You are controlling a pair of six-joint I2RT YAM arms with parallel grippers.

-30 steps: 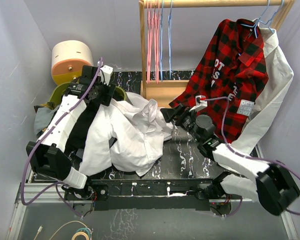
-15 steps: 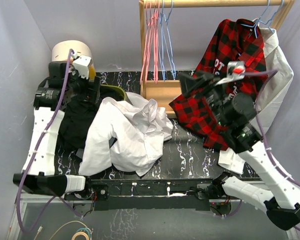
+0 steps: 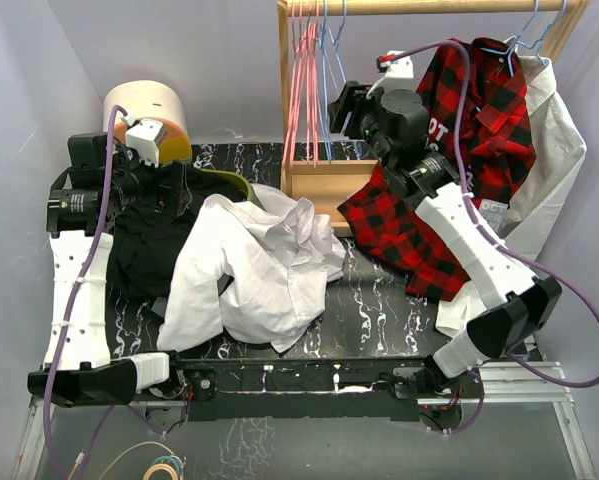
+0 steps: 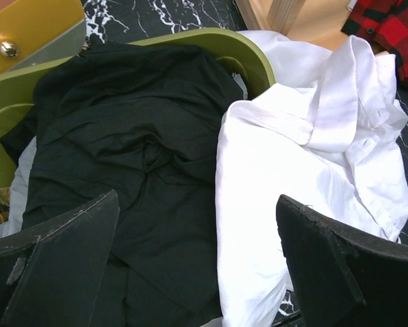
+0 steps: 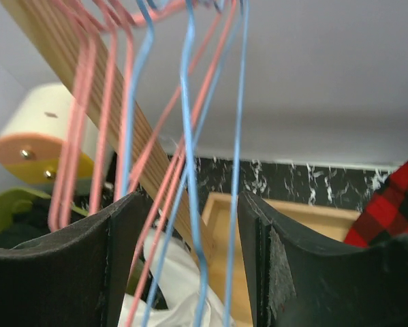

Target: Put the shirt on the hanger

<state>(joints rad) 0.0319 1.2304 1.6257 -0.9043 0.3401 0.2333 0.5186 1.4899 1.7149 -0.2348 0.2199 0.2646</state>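
The white shirt lies crumpled on the black marbled table, its collar toward the rack; it also shows in the left wrist view. The light blue hanger hangs on the wooden rail beside the pink hangers. My right gripper is raised to it and closing, with the hanger's blue wires running down between its fingers, untouched. My left gripper is open and empty, held above the black garment and the shirt's left edge.
A black garment fills a green basket at the left. Pink hangers hang on the wooden rack. A red plaid shirt and another white shirt hang at the right. A cream and orange drum stands behind.
My right arm has swung up from the table to the hangers on the rail. My left arm has drawn back and up to the left, away from the shirt.
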